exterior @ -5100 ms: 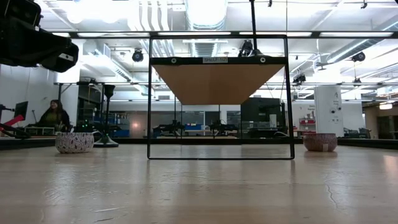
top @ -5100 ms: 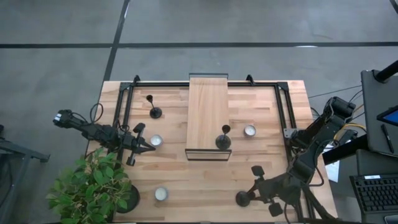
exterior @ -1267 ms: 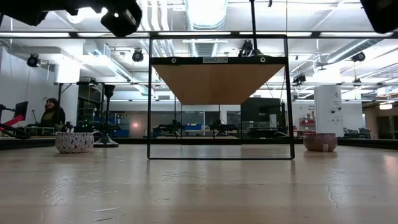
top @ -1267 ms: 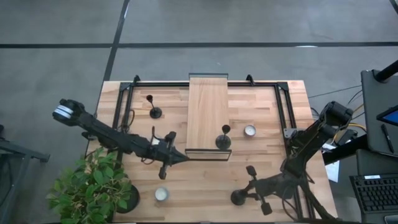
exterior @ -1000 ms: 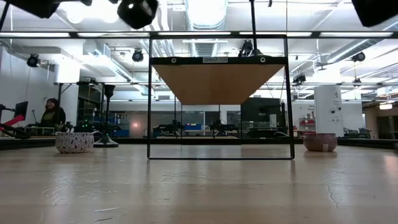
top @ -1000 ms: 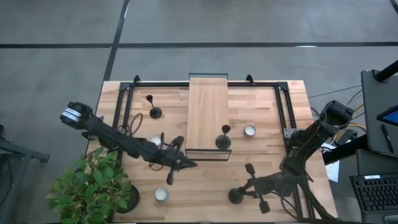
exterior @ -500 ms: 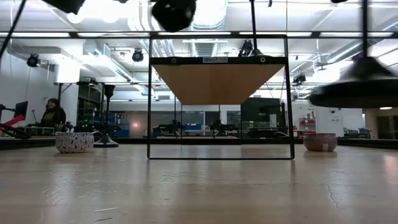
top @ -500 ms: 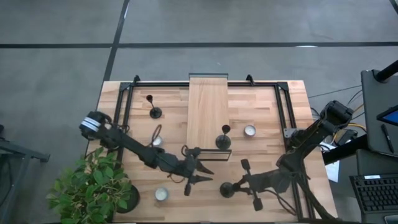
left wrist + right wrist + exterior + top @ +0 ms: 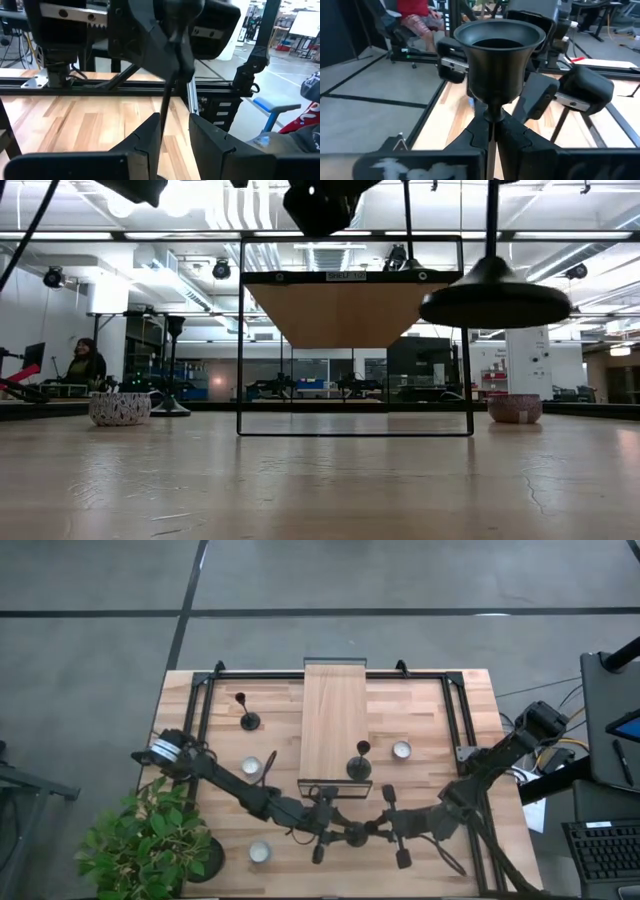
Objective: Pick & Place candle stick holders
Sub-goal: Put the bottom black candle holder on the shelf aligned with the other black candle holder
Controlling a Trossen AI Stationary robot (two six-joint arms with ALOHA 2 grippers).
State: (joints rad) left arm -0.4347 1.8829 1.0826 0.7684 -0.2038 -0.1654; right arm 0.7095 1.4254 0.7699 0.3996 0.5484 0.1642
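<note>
My right gripper is shut on a matt black candle stick holder in the air over the table's near middle. In the low view its disc base hangs well above the table. My left gripper is open, with a finger on either side of the same holder's stem; I cannot tell whether they touch it. A second holder stands on its base at the far left. A third stands on the wooden board. My right gripper pinches the holder's thin stem between its two fingers, just under the cup. The fingers come level from the table's right and lie across the stem. The holder is upright, cup up, and lifted clear of the table.
A black frame carries the wooden board over the table's far half. Small white tea-light cups sit at the left, right and near left. A potted plant stands at the near left corner.
My right gripper has carried the holder toward the table's left, upright and clear of the table. My left gripper has gone toward the right and near edge to meet it, and its open fingers now stand on either side of the stem.
</note>
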